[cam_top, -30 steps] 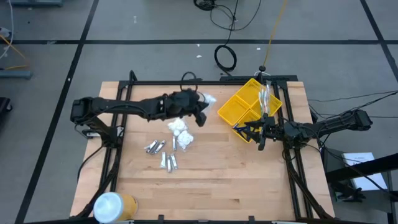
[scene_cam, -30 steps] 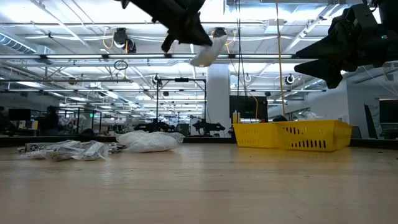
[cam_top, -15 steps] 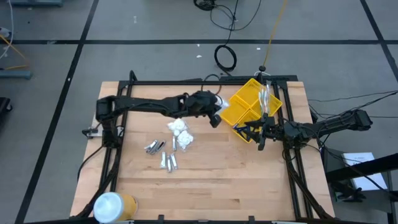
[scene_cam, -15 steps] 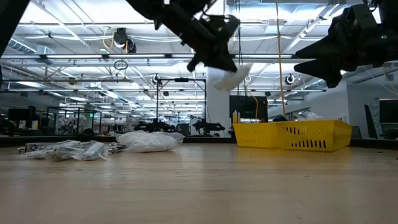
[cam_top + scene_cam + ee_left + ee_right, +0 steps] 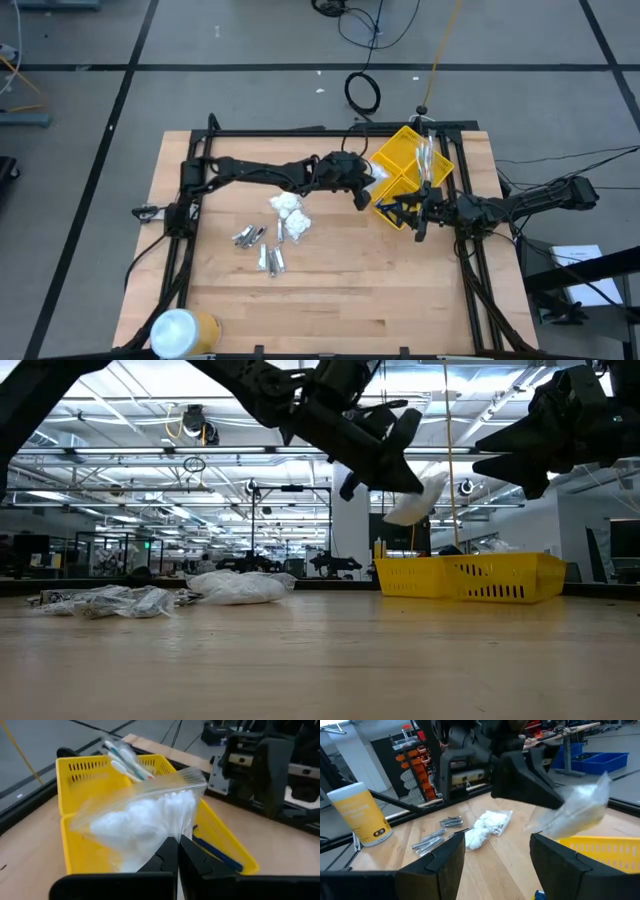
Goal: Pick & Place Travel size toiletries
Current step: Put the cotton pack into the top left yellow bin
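Over the near corner of the yellow bin (image 5: pixel 405 150) the left gripper (image 5: pixel 177 851) hangs w/ its fingers pinched tight on a clear packet (image 5: pixel 145 817) of white stuff, the packet sticking out ahead of the tips twd the bin. Toothbrushes (image 5: pixel 122 762) stand in the bin beyond it. Behind that claw, on the table (image 5: pixel 330 290): two more white packets (image 5: pixel 290 215) + silvery tubes (image 5: pixel 260 248). Right gripper (image 5: pixel 412 215) sits just beside the bin's other side, fingers parted, holding nothing afaict.

Yellow slotted bin (image 5: pixel 402 160), clear packet (image 5: pixel 145 817) of white contents, silvery tubes (image 5: pixel 262 248), light wood-grain bench (image 5: pixel 330 290).
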You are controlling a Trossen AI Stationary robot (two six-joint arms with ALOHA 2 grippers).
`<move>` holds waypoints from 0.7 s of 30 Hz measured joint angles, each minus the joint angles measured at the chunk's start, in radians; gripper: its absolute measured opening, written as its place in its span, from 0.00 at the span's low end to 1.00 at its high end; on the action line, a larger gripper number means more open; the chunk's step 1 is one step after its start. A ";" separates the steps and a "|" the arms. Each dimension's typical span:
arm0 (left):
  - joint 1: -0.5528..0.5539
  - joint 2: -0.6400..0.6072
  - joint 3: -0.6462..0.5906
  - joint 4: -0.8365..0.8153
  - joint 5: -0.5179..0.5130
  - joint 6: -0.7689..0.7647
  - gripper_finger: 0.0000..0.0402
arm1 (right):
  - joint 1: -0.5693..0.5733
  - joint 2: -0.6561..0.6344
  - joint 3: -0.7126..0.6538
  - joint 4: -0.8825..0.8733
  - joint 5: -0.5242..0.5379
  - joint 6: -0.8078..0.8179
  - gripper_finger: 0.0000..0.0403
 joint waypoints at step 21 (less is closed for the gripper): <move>-0.087 -0.003 0.001 0.108 -0.003 0.191 0.00 | -0.001 0.064 0.000 0.164 0.133 -0.049 0.52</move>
